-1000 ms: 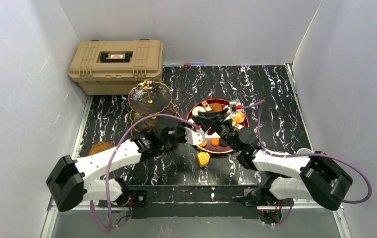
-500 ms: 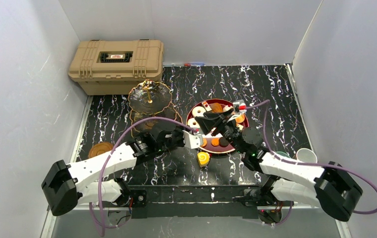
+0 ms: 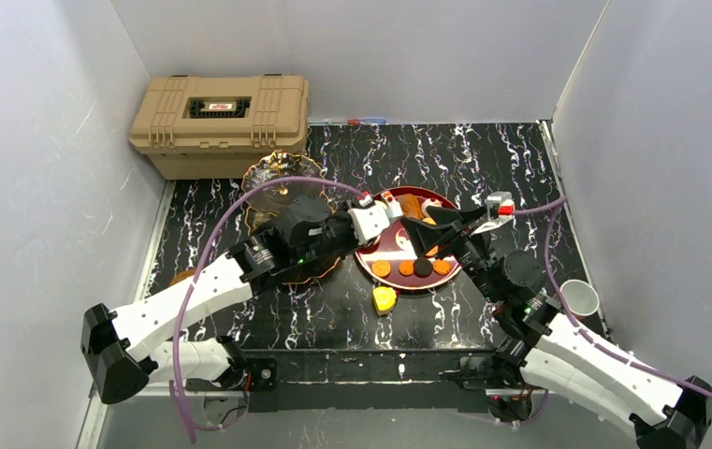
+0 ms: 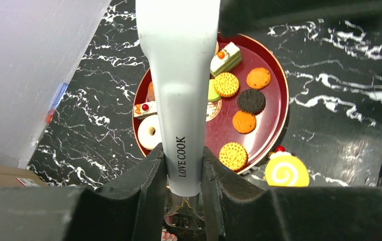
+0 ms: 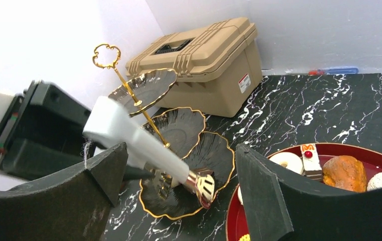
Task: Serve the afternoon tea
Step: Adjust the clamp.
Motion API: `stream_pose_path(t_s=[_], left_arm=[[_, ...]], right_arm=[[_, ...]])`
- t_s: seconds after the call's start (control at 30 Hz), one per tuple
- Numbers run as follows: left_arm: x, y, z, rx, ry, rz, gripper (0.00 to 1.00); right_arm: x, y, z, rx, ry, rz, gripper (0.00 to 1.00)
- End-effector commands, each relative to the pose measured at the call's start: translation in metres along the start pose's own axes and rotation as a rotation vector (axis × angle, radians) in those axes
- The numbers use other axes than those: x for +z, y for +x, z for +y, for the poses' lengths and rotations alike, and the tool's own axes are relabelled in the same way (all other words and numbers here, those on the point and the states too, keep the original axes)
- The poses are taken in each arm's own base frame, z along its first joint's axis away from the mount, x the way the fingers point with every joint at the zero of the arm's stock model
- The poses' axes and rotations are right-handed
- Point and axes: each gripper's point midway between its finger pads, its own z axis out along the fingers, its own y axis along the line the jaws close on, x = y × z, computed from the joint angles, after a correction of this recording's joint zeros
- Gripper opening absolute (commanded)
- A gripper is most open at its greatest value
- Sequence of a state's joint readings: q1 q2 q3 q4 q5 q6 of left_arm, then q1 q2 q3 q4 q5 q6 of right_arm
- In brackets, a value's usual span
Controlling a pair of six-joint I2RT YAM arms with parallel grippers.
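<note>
Two wrist cameras give me what the overhead view cannot. From above I make out only the left gripper (image 3: 380,223) at the far-left rim of the red tray (image 3: 391,248) and the right gripper (image 3: 424,236) over the tray's middle. The left wrist view shows the left jaws clamped on a white handle (image 4: 178,75) printed LOVE COOK, held above the tray. The right wrist view shows the right jaws spread wide. Beyond the gap between them, that same handle ends in a gold tip (image 5: 204,187) hanging just left of the tray.

The sweets (image 4: 251,100) lie in the tray: dotted yellow biscuits, orange ones, a dark one, a white ring donut and a green-and-white slice with a red top. One yellow swirl roll (image 3: 385,299) sits just off the tray's near rim. The three-tier stand (image 5: 178,128) is dark with gold scalloped rims and a gold loop on top. It stands left of the tray, with the tan case (image 3: 221,112) beyond it. A white cup (image 3: 578,297) stands well right of the tray.

Against a second ago, the left gripper has risen higher by the tray's left rim. The right arm has swung out to the right, and the cup it half covered is now in full view.
</note>
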State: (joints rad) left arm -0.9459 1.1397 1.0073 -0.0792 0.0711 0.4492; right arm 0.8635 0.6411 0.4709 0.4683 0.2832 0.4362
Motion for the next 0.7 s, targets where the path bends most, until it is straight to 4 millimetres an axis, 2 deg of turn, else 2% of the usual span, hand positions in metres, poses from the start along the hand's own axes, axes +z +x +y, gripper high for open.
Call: stream_pose_path(t_s=[0.0, 0.1, 0.17, 0.3, 0.57, 0.67], left_arm=[[-0.001, -0.027, 0.016, -0.127, -0.065, -0.034, 0.04], [-0.002, -0.034, 0.014, -0.116, -0.044, -0.057, 0.04], [-0.003, -0.035, 0.015, -0.115, -0.048, -0.058, 0.04], [-0.006, -0.038, 0.016, -0.113, -0.05, -0.057, 0.04], [-0.008, -0.043, 0.016, -0.146, -0.037, -0.057, 0.03], [-0.008, -0.048, 0.013, -0.157, -0.021, -0.068, 0.03]], right_arm=[[0.0, 0.0, 0.014, -0.01, -0.055, 0.052, 0.87], [0.011, 0.003, 0.024, -0.003, -0.089, 0.082, 0.85], [0.019, 0.002, 0.029, -0.016, -0.107, 0.085, 0.79], [0.029, -0.001, 0.029, -0.064, -0.1, 0.074, 0.64], [0.052, 0.013, 0.03, -0.158, -0.112, 0.127, 0.53], [0.063, 0.019, 0.028, -0.184, -0.097, 0.142, 0.45]])
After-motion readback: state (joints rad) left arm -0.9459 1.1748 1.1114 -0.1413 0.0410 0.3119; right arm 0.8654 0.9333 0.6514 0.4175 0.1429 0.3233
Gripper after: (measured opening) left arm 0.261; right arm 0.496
